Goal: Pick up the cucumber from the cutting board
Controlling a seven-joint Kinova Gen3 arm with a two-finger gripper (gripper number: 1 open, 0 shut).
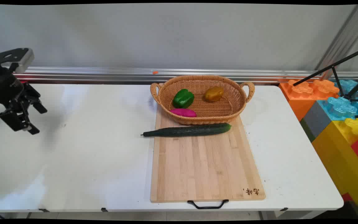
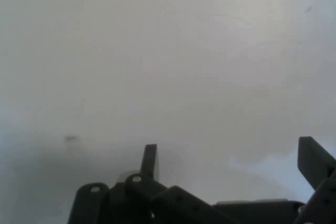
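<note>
Over the table's (image 1: 82,161) far-left side, at about nine o'clock from the basket (image 1: 202,99), my gripper (image 1: 36,118) hangs above bare white surface with its two fingers (image 2: 149,160) spread wide and nothing between them. In the hand view I see only plain tabletop and one small dark smudge. Well apart from me, toward three o'clock, lies one wooden cutting board (image 1: 205,161) with a black handle at its near edge. One wicker basket sits on the board's far end, holding three things: one green bell pepper (image 1: 183,98) at its nine o'clock, one brownish-yellow vegetable (image 1: 214,94) at its two o'clock, and one magenta piece (image 1: 183,112) at its seven o'clock. One dark green cucumber (image 1: 187,130) lies across the board just in front of the basket, its tip overhanging the board's left edge. Large coloured building blocks (image 1: 337,115) stand beyond the table's right end.
</note>
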